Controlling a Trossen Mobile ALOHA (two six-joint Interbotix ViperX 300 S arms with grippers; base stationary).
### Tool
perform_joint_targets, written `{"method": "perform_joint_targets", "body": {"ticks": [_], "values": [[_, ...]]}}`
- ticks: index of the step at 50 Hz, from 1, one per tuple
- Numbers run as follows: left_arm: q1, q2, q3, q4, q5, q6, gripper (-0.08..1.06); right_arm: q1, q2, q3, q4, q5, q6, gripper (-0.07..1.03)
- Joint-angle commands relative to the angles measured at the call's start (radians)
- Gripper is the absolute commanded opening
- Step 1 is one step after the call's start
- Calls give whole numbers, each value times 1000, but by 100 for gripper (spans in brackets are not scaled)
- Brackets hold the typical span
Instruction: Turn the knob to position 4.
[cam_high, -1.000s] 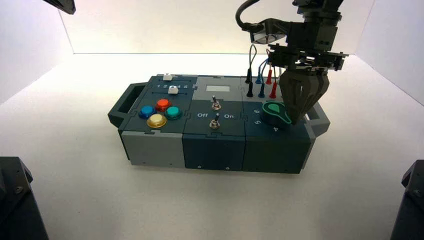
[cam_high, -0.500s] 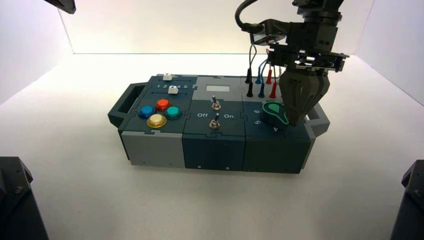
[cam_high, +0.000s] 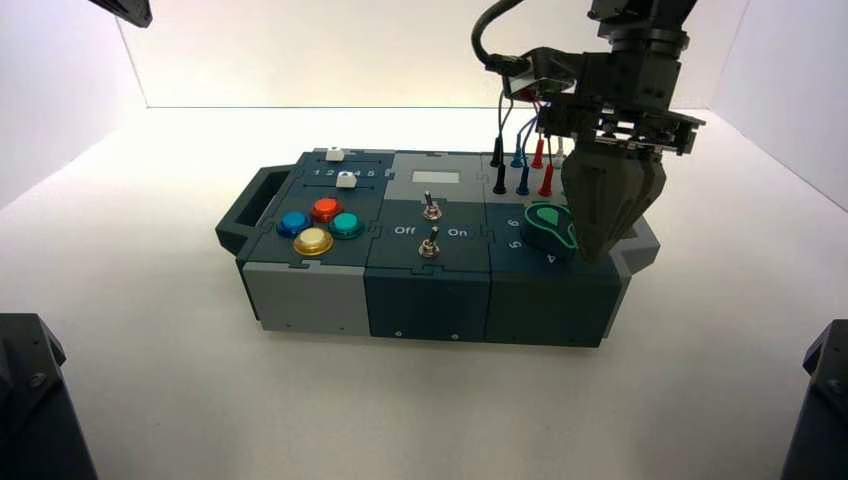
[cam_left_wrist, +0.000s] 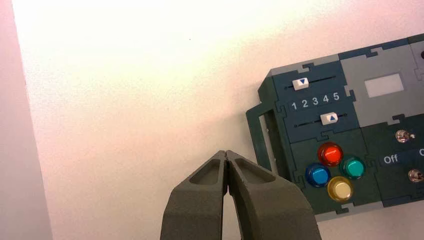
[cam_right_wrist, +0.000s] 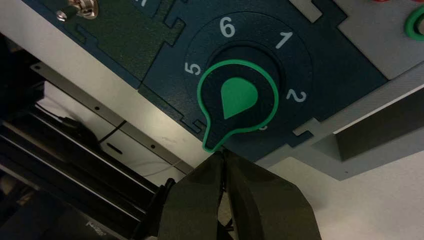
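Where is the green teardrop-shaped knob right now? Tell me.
In the high view, the green teardrop-shaped knob sits on the box's near right panel, just left of the right gripper.

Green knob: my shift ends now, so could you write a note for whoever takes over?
Right gripper: shut, fingertips by the pointed tip of the green knob; contact unclear.
Left gripper: shut, idle, off the box's left side.
Done: the tip points between the 5 and the mostly covered 3, roughly towards 4.
Left: confirm it's squarely on 4, nudge if needed, then probably back off.
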Motion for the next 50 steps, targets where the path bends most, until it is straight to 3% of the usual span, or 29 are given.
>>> {"method": "perform_joint_targets", "body": {"ticks": [1, 50], "values": [[-3, -3, -31, 3, -8, 3, -3, 6, -17, -11, 14, 2, -5, -2], [-2, -5, -31, 3, -8, 9, -3, 31, 28, -18, 15, -23, -6, -2]]}}
